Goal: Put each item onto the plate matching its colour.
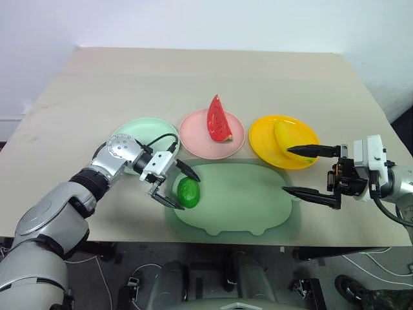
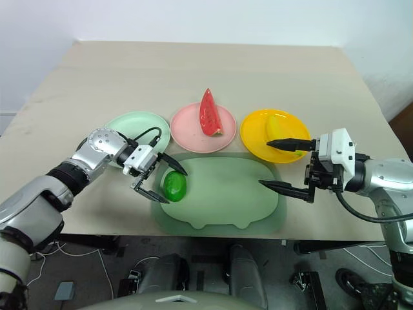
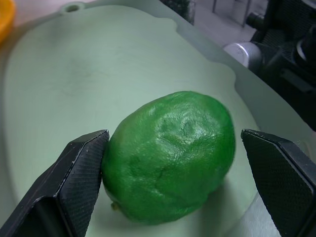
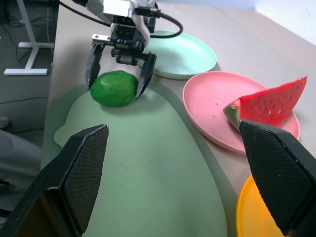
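- Where the sage-green pig-shaped mat [image 1: 245, 206] lies flat along the near edge of the matte beige table [image 1: 193, 84], its surface looks smooth and rubbery, with a rounded outline and small stubby feet on the near side.
- The green fruit [image 1: 188, 192] sits on the mat's left end: a plump, glossy oval with a faintly dimpled, waxy skin.
- The left gripper [image 1: 175, 185] straddles that fruit with its jaws spread wide. In the left wrist view one ribbed black finger [image 3: 74, 182] lies against the fruit's side, while the other stands apart from it, so the fruit is flanked but not clamped.
- The left arm reaches in from the left over the mint green plate [image 1: 139, 132], forearm low, wrist bent so the fingers point across to the right and somewhat down.
- Three round, shallow plastic plates stand in a row just behind the mat. The mint green one is bare.
- The pink plate [image 1: 197, 139] in the middle carries the watermelon wedge [image 1: 218, 119], a red triangle with dark seed marks and green rind, standing on its rind edge.
- The orange-yellow plate [image 1: 264, 142] on the right holds the yellow banana [image 1: 293, 137], smooth and curved.
- The right gripper [image 1: 310, 173] hangs above the mat's right end, near the yellow plate, its two long black fingers parted wide and empty, pointing roughly level towards the left.
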Robot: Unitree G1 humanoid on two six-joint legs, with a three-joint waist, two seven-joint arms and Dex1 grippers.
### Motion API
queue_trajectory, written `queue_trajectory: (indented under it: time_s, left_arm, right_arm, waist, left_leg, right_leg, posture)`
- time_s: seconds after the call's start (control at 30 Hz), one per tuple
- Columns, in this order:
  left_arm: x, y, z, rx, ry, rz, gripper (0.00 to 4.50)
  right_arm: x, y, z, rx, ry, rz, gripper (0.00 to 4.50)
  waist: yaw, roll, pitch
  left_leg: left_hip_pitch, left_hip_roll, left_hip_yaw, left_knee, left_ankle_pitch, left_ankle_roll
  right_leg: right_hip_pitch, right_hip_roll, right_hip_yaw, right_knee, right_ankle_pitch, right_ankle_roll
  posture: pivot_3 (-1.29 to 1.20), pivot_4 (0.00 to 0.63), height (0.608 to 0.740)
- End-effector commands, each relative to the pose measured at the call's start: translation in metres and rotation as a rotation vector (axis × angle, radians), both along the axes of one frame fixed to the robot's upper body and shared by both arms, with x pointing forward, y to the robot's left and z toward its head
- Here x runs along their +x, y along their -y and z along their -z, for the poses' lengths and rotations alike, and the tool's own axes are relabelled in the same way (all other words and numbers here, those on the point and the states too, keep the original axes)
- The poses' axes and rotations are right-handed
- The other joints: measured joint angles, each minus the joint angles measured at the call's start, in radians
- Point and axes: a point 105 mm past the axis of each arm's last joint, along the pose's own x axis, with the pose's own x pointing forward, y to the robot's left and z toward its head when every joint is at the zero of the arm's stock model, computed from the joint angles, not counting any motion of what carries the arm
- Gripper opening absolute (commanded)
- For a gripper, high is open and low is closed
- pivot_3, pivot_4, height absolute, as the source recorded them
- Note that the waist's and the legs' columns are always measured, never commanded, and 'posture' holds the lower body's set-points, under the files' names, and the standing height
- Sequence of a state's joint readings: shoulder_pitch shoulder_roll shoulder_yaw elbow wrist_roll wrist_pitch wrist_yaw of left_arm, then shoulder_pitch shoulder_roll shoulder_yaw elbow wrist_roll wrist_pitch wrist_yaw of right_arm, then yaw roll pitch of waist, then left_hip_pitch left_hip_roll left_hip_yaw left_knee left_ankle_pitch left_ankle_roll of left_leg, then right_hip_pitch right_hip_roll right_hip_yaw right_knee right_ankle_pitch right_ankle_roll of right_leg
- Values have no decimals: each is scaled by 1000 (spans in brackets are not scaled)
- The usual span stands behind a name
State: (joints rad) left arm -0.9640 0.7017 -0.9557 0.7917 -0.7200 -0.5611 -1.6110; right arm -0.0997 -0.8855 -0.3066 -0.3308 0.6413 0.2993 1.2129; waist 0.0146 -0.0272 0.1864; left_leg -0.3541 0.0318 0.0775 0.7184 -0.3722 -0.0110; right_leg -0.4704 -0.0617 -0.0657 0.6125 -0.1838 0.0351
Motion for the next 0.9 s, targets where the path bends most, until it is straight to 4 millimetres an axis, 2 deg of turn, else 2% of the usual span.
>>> queue_trajectory:
  time_s: [0.03, 0.17, 0.27, 0.47, 0.53, 0.6, 0.73, 0.9]
  left_arm:
    - [3, 2, -8, -28, 36, 10, 4318]
    - [4, 1, -6, -32, 24, -5, 3418]
    - [5, -1, -9, -57, 29, -24, 3378]
    - [15, -12, -62, -237, 54, -116, 3378]
    - [16, -23, -81, -279, 35, -165, 3378]
    - [22, -44, -91, -293, 57, -254, 3378]
    - [30, -79, -90, -296, 97, -410, 3378]
    - [35, -104, -75, -280, 122, -559, 3378]
  right_arm:
    - [-3, 1, -4, -24, 36, 6, 4482]
    - [0, -1, 2, -27, 32, 13, 4500]
    - [1, -4, 0, -18, 32, 5, 4500]
    - [5, -3, 1, -17, 17, -15, 4500]
    - [8, -4, 1, -16, 17, -21, 4500]
    - [11, -6, 0, -8, 18, -30, 4500]
    - [15, -11, -3, 29, -1, -35, 4500]
    - [16, -17, -4, 55, 3, -50, 4500]
  waist:
    - [0, 0, 0]
    - [0, 0, 0]
    - [-1, 0, 0]
    - [-2, -1, 0]
    - [-4, 0, 0]
    - [-4, 0, 0]
    - [-2, 0, 0]
    - [2, 0, 0]
  left_leg:
    - [0, 0, 0, 0, 0, 0]
    - [0, 0, 0, 0, 0, 0]
    - [0, 0, 0, 0, 0, 0]
    - [0, 0, 0, 0, 0, 0]
    - [1, 0, 0, 0, 0, 0]
    - [1, 0, 0, 0, 0, 0]
    - [1, 0, 0, 0, 0, 0]
    - [0, 0, 0, 1, 0, 0]
  right_leg:
    - [0, 0, 0, 0, 0, 0]
    - [0, 0, 0, 0, 0, 0]
    - [0, 0, 0, 0, 0, 0]
    - [0, 0, 0, 0, 0, 0]
    - [0, 0, 0, 0, 0, 0]
    - [0, 0, 0, 0, 0, 0]
    - [0, 1, 0, 1, 0, 0]
    - [0, 0, -1, 0, 0, 0]
  posture:
    - [0, 150, 736]
    - [0, 150, 736]
    - [0, 150, 736]
    - [0, 150, 736]
    - [0, 150, 736]
    - [0, 150, 736]
    - [0, 150, 736]
    - [0, 150, 736]
